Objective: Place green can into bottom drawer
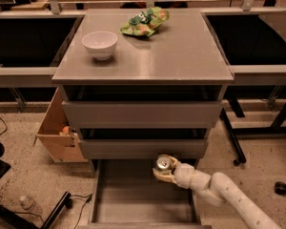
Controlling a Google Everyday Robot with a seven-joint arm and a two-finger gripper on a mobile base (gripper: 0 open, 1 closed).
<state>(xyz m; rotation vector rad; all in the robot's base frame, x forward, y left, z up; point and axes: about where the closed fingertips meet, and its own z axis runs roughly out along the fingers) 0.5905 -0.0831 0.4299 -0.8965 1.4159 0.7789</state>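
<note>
The green can (163,163) shows mostly its silver top and sits between the fingers of my gripper (163,169), which is shut on it. The gripper reaches in from the lower right on a white arm and holds the can over the back right part of the bottom drawer (128,199). That drawer is pulled open, a wide shallow grey tray with nothing lying in it. The can is above the drawer floor, just under the front of the middle drawer.
A white bowl (99,44) and a green and yellow snack bag (145,22) lie on the grey cabinet top (181,51). The two upper drawers (140,113) are closed. A cardboard box (57,130) stands left of the cabinet. A bottle (27,203) and cable lie on the floor.
</note>
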